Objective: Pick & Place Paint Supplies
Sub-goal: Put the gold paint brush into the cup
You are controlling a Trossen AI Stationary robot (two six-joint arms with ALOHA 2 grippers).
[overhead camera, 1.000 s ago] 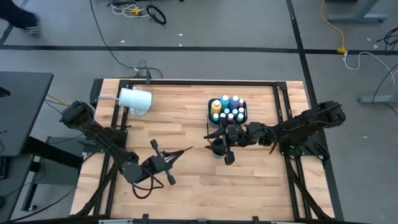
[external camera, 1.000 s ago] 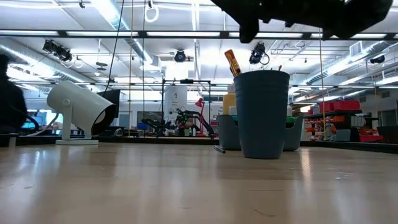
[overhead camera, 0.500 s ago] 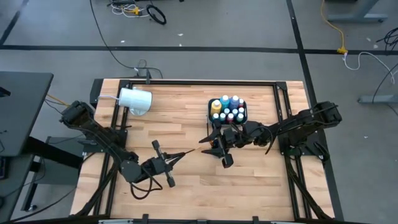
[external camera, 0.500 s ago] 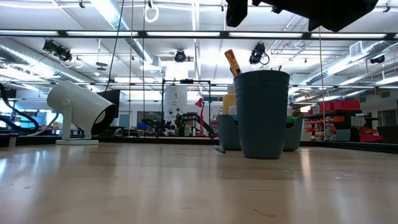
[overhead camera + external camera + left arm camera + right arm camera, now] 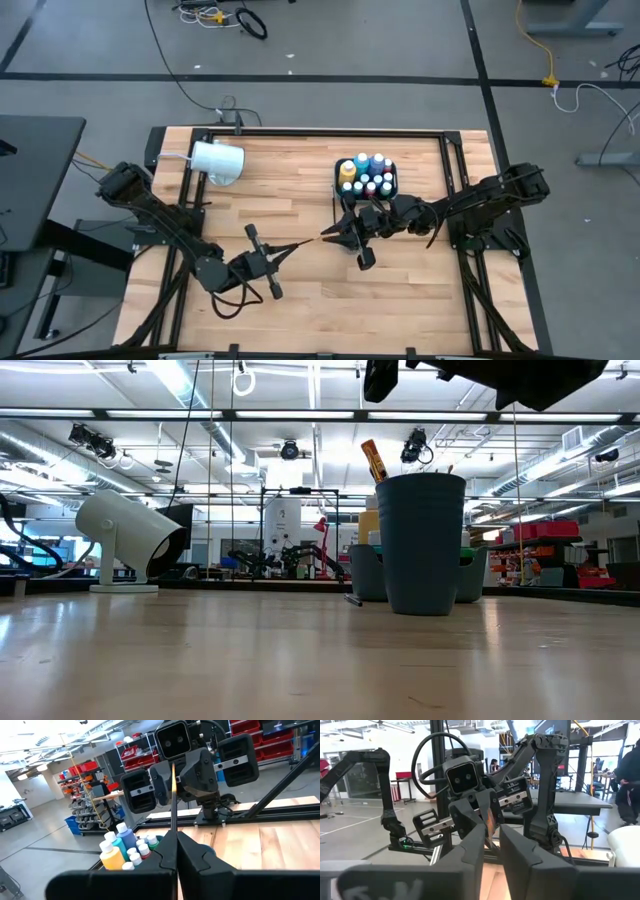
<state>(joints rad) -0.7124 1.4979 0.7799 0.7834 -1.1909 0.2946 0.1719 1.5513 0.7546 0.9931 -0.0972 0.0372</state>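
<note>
A thin brush [image 5: 305, 243] is held level above the desk [image 5: 300, 190] between both arms: the left end effector [image 5: 281, 252] is clamped shut on its handle, while the right end effector [image 5: 337, 234] is narrowed around the tip. The left grip is best kept until the right is firm.

One white lamp [image 5: 217, 160], one dark cup [image 5: 421, 543]

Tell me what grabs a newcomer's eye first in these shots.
Mid-table, the two arms meet tip to tip: the left hand is shut on a thin brush, whose far end sits between the right hand fingers. Just behind them stands a tray of colourful paint bottles, and a white lamp stands at the far left corner.
</note>
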